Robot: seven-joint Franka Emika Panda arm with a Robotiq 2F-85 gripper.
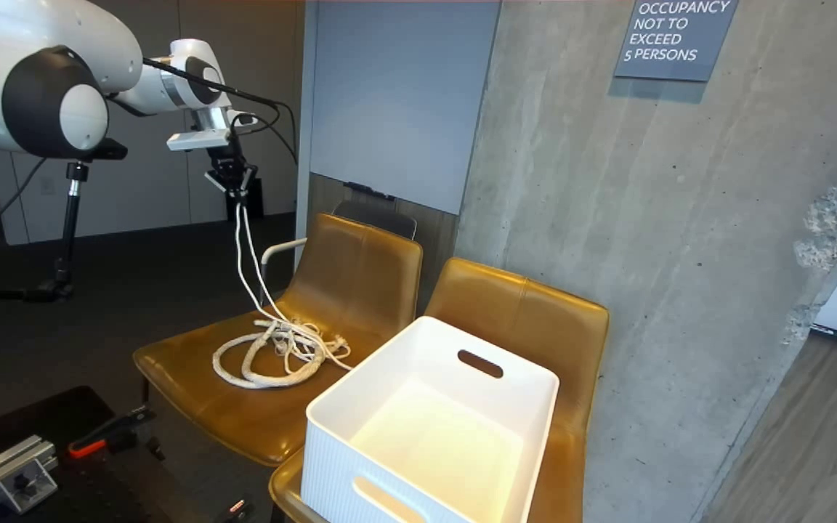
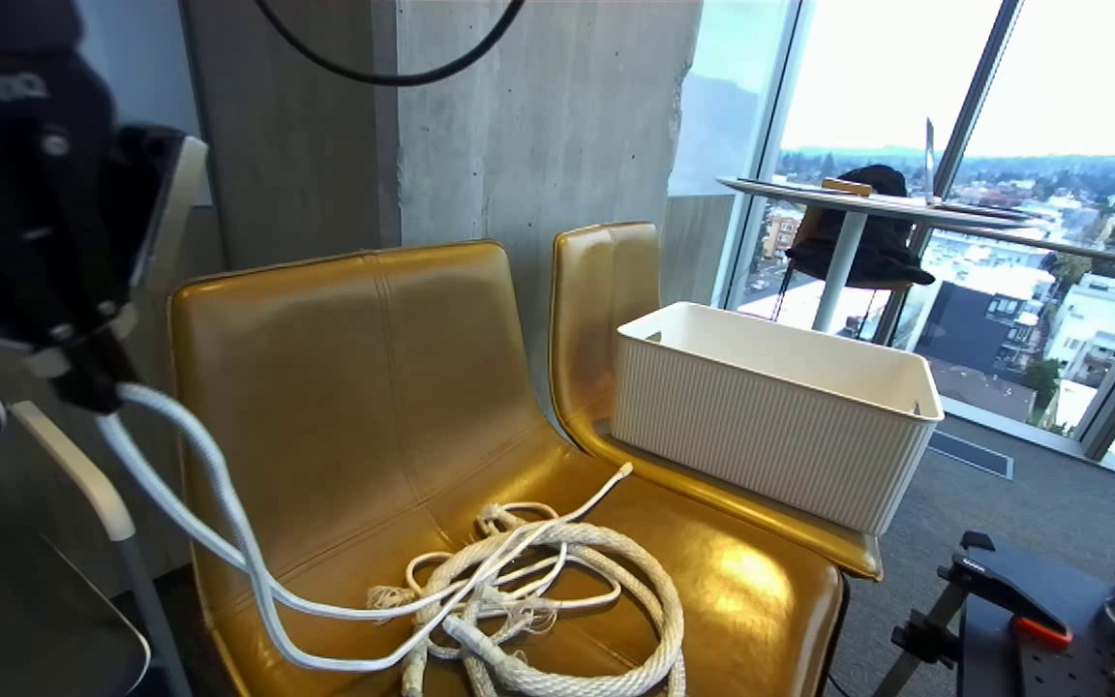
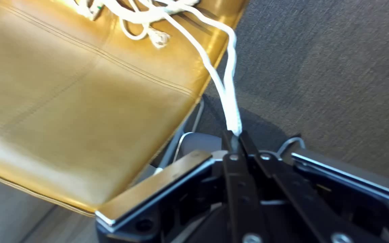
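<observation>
The gripper is clamping the white rope where two strands are meeting, a suitable holding point, the rope likely being light, soft and limp.

I've got the smooth, slim white cord doubled, two strands of it pressed side by side in the tool. From there they hang slack, bowing apart on the way down to the mustard-brown chair seat. There the cord lies across a messy coil of thicker off-white rope, and I see one blunt end poking out past it. Whether the strands join in a bend at the grip, I can't tell.
</observation>
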